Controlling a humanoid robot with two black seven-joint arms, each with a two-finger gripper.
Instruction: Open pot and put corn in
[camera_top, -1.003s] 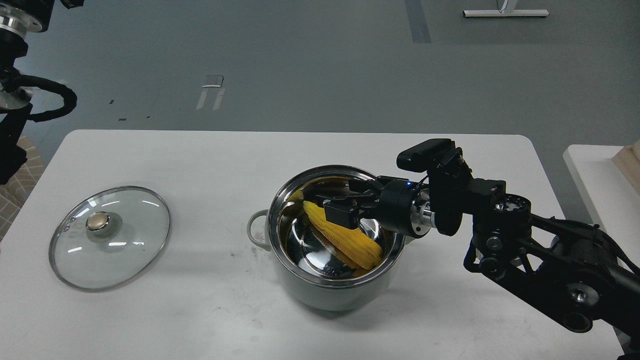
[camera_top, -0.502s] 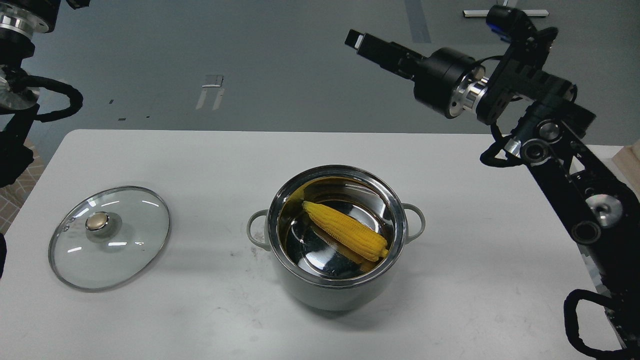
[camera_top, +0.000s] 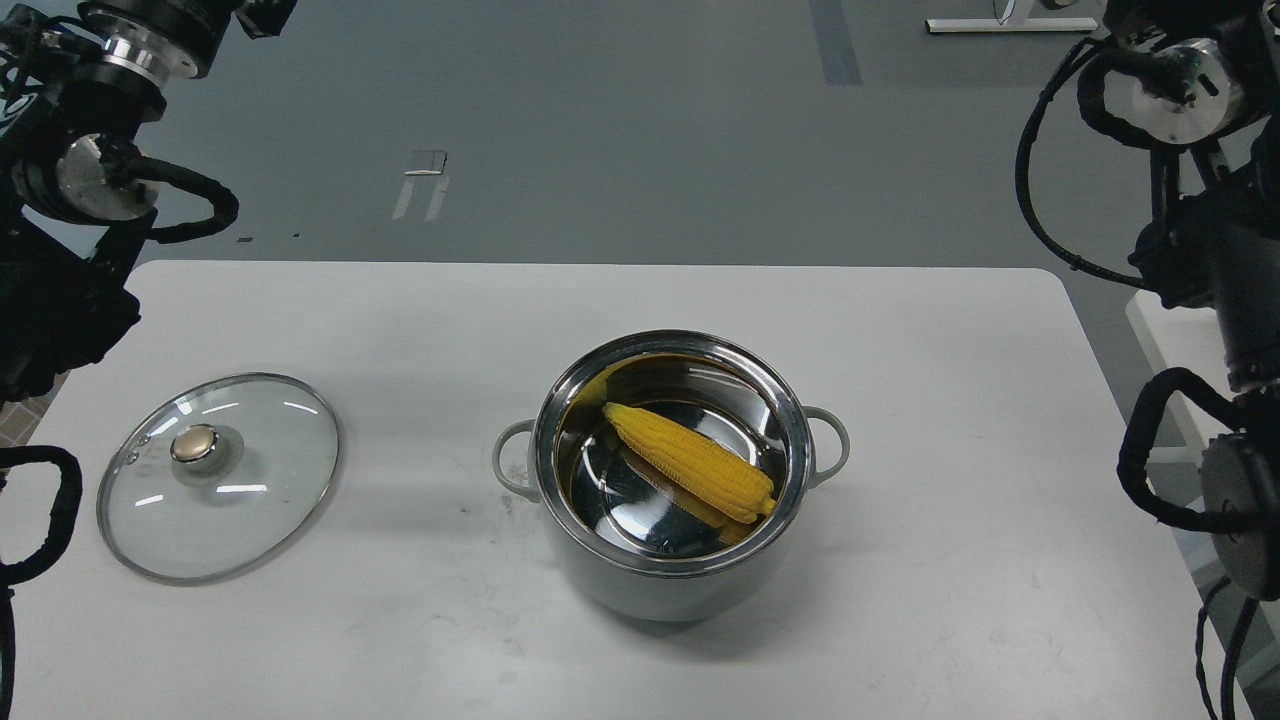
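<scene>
Corn (camera_top: 691, 463) is in the pot (camera_top: 672, 580). It lies diagonally on the steel floor, pointed tip up-left, blunt end down-right against the inner wall. Nothing is holding it.

Pot stands upright near mid-bench, both loop handles visible, mouth uncovered. Lid (camera_top: 219, 476) lies flat on the bench (camera_top: 400, 620) well to the left of the pot, knob up, not touching anything.

Pincers: I can't see either one. The left arm shows only joints and cable at the top-left corner, the right arm only joints and cable along the right edge. Both far ends are out of view, so I can't tell whether they're wide or narrow. Both arms overlap just the edges of the bench in view.

Step read: both parts of the task look done. Pot open, corn inside. I'd call it complete, at the park or idle stage.

Next move: nothing is needed on the objects, as far as I can judge. If anything, bring the arms to rest and keep them clear of the pot rim and lid. The task doesn't ask for the lid to go back on, so I'd leave it where it is.

Risk: low. The corn sits fully below the rim and looks stable. The only hazard I see is an arm sweeping across and clipping a pot handle.
</scene>
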